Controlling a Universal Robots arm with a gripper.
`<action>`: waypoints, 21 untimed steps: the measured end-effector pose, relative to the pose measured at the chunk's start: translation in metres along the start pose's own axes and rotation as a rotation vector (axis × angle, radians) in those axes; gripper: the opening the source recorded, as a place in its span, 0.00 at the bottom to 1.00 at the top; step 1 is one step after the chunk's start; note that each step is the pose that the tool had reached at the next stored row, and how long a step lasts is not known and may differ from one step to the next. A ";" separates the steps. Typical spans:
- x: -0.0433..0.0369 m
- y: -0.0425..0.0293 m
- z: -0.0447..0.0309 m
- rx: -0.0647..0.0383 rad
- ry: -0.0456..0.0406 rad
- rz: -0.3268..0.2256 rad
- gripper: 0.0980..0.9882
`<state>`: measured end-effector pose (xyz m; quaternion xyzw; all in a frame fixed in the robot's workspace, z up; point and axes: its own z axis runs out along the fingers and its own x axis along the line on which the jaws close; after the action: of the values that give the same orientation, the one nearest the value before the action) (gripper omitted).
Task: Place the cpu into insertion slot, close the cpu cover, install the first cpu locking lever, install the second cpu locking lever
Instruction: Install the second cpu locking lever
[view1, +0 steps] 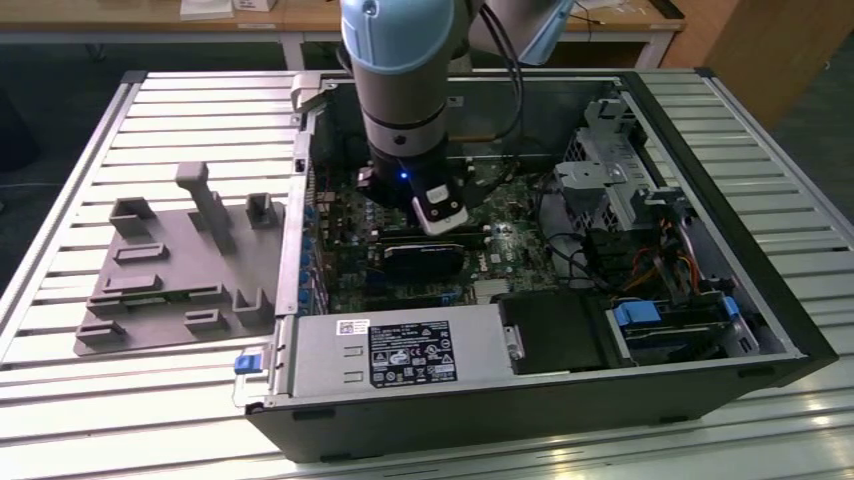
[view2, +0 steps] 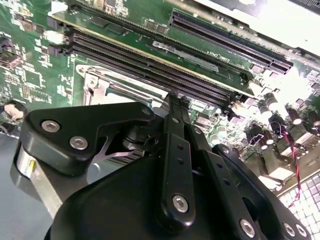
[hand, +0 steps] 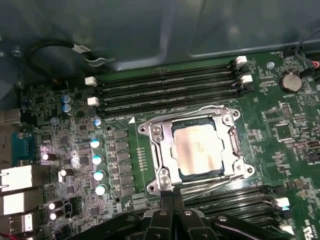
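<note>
I see the matte silver cpu (hand: 197, 150) seated in the square insertion slot (hand: 176, 172), thin steel cpu cover (hand: 156, 150) framing it; black gripper (hand: 172, 197), fingers pressed together, at the cover's 6 o'clock edge.

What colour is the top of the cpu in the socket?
Silver-grey metal with a faint coppery sheen, best seen in the first wrist view, on the cpu.

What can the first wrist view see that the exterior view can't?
The first wrist view looks straight down on the cpu, seated in the insertion slot with the cpu cover lying flat around it. The exterior view instead takes in the arm, the grey holder tray on the slatted table and the power supply. Both share the green motherboard inside the computer case.
</note>
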<state>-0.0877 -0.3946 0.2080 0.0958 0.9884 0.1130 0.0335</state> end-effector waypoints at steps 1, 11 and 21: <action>0.0006 -0.0009 0.0005 -0.005 0.0010 0.000 0.01; 0.0023 -0.0113 0.0036 -0.058 0.0118 0.001 0.01; 0.0033 -0.0205 0.0082 -0.135 0.0262 0.007 0.01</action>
<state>-0.0940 -0.4118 0.1952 0.0951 0.9786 0.1807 0.0266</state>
